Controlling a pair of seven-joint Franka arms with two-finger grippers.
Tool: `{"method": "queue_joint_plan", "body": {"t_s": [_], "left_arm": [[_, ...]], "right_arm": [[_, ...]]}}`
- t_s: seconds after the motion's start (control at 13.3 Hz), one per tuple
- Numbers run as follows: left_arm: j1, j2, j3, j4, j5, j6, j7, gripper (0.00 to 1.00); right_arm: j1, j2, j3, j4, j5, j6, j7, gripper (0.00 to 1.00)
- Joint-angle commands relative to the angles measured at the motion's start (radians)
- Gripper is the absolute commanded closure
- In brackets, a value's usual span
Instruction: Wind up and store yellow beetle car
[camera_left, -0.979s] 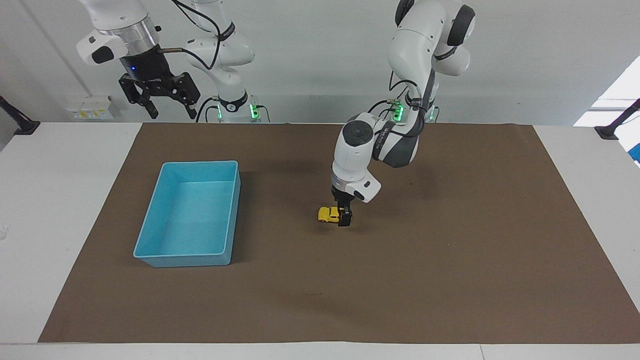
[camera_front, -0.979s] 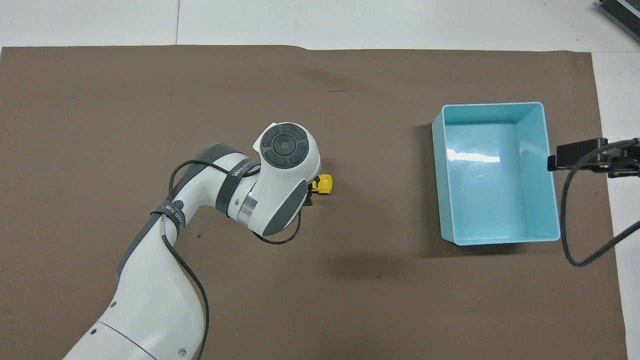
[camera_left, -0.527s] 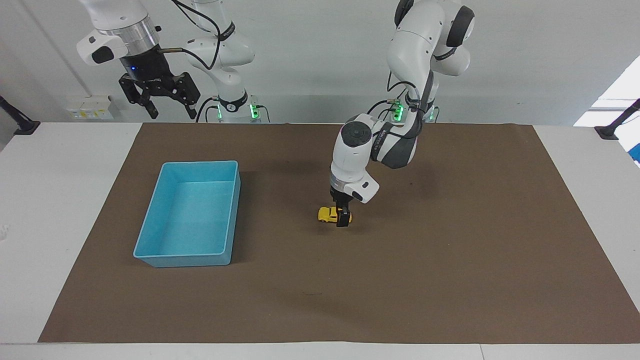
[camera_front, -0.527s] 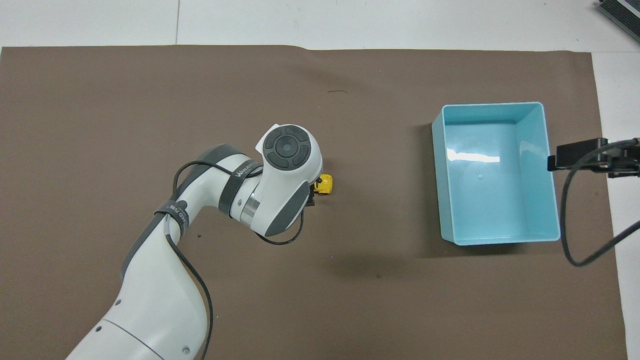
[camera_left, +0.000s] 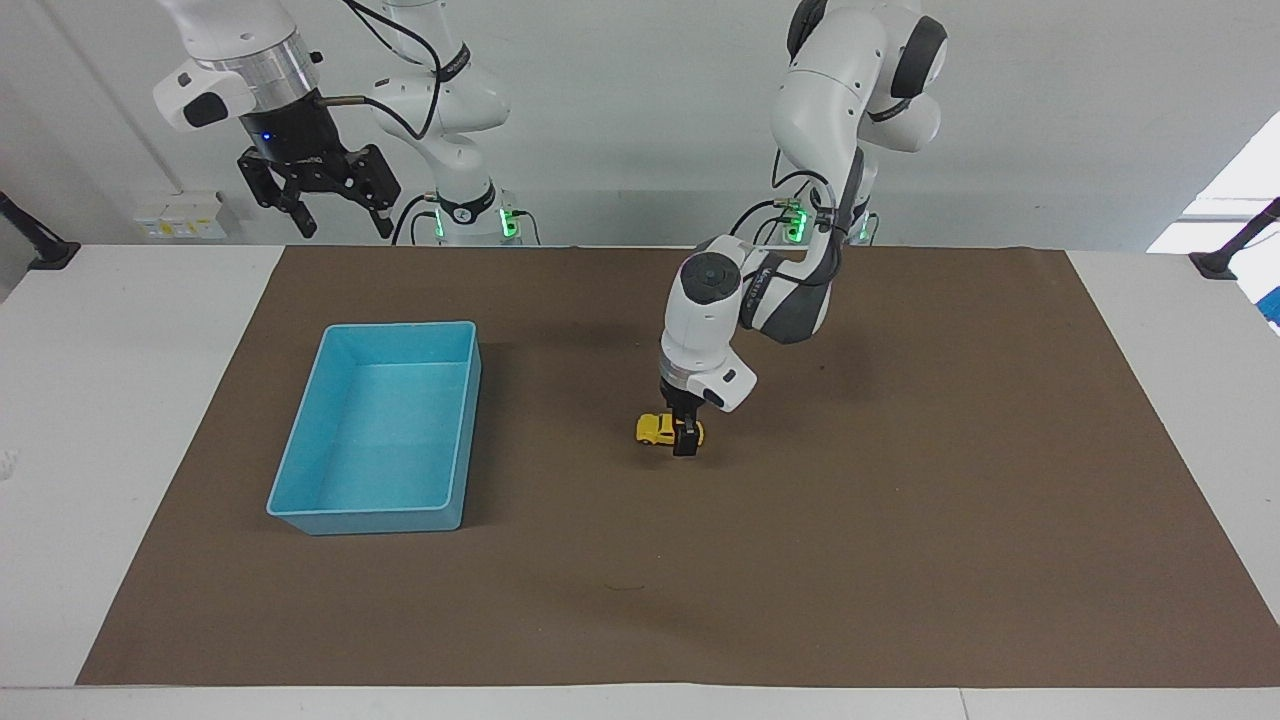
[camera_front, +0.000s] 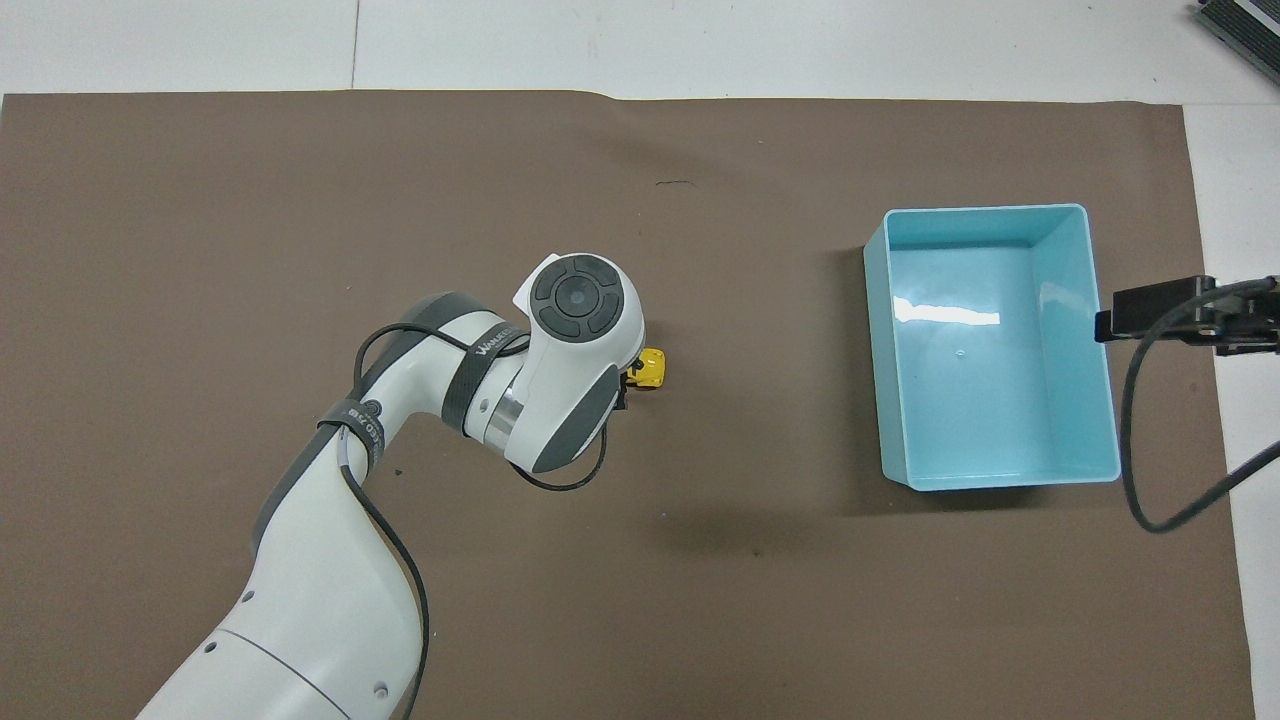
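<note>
Left gripper (camera_left: 685, 440) down on the mat, fingers still open across the toy car (camera_left: 660, 429), whose long axis points toward the blue bin (camera_left: 300, 490), well apart; right gripper (camera_left: 325, 210) waits open, high above the bin's end.

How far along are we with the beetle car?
Early. The left claw is down at the yellow beetle car, which sits on the brown mat mid-table; whether it grips it I cannot tell. Winding isn't confirmable. Storing remains: the blue bin holds nothing. The right claw waits, open, raised near its base.
</note>
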Motion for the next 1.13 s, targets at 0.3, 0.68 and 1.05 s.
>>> {"method": "queue_joint_plan", "body": {"t_s": [0.3,0.68,1.05], "left_arm": [[-0.011,-0.003,0.012,-0.018,0.010,0.011,-0.005,0.75],[-0.002,-0.006,0.014,-0.049,0.011,0.011,0.000,0.75],[0.047,-0.007,0.015,-0.060,0.018,-0.001,0.006,0.75]], "right_arm": [[-0.013,-0.004,0.003,-0.006,0.018,-0.009,-0.025,0.00],[-0.013,-0.004,0.003,-0.004,0.018,-0.009,-0.027,0.00],[-0.013,-0.004,0.003,-0.006,0.018,-0.009,-0.025,0.00]]}}
